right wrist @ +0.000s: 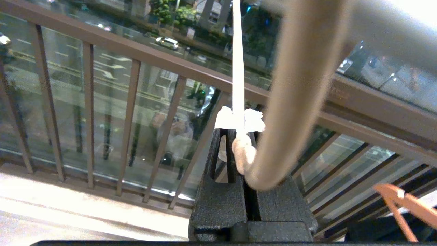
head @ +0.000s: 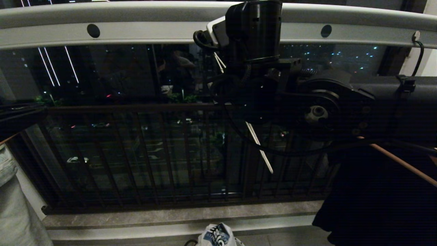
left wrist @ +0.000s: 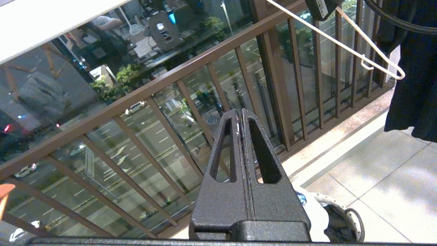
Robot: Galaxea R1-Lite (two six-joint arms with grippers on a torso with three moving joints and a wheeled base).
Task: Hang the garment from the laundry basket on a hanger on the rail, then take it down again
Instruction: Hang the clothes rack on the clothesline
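Note:
The light-grey rail (head: pixel 143 34) with round holes runs across the top of the head view. Just below it, my right gripper (right wrist: pixel 237 132) is shut on the twisted neck of the cream wire hanger (right wrist: pixel 238 68). The hanger's hook (right wrist: pixel 300 85) curves up toward the rail (right wrist: pixel 392 30); whether it rests on the rail I cannot tell. One bare hanger arm (head: pixel 260 147) slants down behind my right wrist. The white garment (head: pixel 216 235) with its blue logo lies in the laundry basket (left wrist: pixel 346 218) on the floor. My left gripper (left wrist: pixel 240 114) is shut and empty, at the far left of the head view.
A black garment (head: pixel 375 191) hangs at the right on a brown wooden hanger (head: pixel 403 164). A pale grey-green garment (head: pixel 10 205) hangs at the far left. Dark balcony railing bars (head: pixel 153 153) and glass stand behind, with a stone ledge (head: pixel 170 215) below.

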